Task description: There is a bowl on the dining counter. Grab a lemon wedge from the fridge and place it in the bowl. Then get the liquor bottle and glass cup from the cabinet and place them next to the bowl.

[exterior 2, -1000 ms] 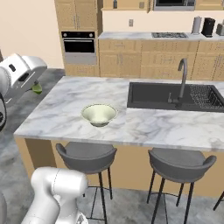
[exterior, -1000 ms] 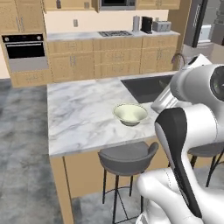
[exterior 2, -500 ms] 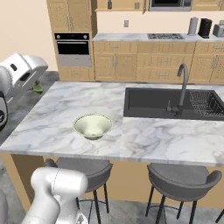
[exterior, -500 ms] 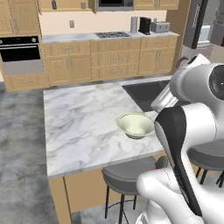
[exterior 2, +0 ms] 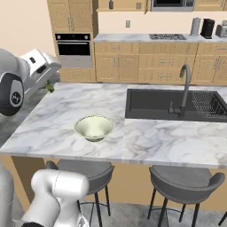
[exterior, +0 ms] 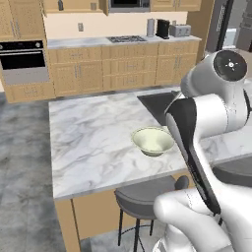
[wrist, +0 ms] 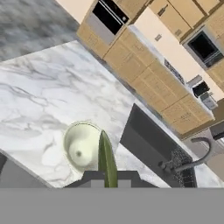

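The jaws (wrist: 107, 177) are clenched on a lemon wedge (wrist: 106, 157), a thin green-yellow sliver that stands up between the dark finger tips in the hand view and overlaps the right edge of the bowl (wrist: 83, 145) lying beyond it. In the right base view the wedge (exterior 2: 50, 87) shows as a small green bit under the white hand at the left edge, at about 10 o'clock from the bowl (exterior 2: 94, 127) and well apart from it, above the bench's far left corner. The pale green bowl sits upright and looks empty on the marble bench (exterior 2: 146, 137); in the left base view the bowl (exterior: 152, 141) lies just left of the arm's dark forearm, near the front edge of the bench (exterior: 93, 138). A black sink (exterior 2: 177, 104) is sunk into the bench at 2 o'clock from the bowl in the right base view, with a curved tap (exterior 2: 184, 88) and a wire rack (exterior 2: 210, 104) at its right end. Two grey stools (exterior 2: 184, 184) stand under the front edge. Against the far wall are wooden cabinets (exterior 2: 146, 62), a black oven (exterior 2: 74, 48) at the left, a hob (exterior 2: 166, 37) on the back counter, and a toaster (exterior 2: 207, 28) near the right
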You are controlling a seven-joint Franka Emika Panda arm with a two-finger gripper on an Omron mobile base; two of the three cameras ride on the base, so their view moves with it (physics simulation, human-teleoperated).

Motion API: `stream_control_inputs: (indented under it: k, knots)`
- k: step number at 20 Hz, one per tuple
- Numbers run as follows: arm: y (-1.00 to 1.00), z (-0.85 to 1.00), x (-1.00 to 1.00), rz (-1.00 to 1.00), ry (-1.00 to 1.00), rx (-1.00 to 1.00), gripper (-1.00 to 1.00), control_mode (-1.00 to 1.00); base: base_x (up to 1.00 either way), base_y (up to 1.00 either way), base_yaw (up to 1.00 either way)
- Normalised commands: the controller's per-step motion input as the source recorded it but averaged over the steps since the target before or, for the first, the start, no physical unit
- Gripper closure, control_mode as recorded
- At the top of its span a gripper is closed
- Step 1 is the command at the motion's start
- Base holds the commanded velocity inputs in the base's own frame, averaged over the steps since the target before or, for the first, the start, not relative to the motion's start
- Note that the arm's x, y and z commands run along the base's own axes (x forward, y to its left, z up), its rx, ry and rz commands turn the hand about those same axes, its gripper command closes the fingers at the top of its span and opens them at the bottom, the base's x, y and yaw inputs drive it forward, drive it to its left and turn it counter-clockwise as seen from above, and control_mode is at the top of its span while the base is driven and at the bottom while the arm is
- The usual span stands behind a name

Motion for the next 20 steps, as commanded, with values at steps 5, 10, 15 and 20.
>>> stream_control_inputs:
  k: [5, 10, 15, 20]
  knots:
    - [-0.09, -0.33, 1.0, 0.0, 0.35, 0.0, 1.0, -1.0, 0.0, 0.0, 0.0]
    - [0.0, -0.87, 0.89, 0.0, 0.22, -0.09, 1.0, -1.0, 0.0, 0.0, 0.0]
    - [-0.03, -1.0, 0.59, 0.03, 0.13, -0.11, 1.0, -1.0, 0.0, 0.0, 0.0]
    - [-0.18, -0.96, 0.73, 0.02, 0.1, 0.0, 1.0, -1.0, 0.0, 0.0, 0.0]
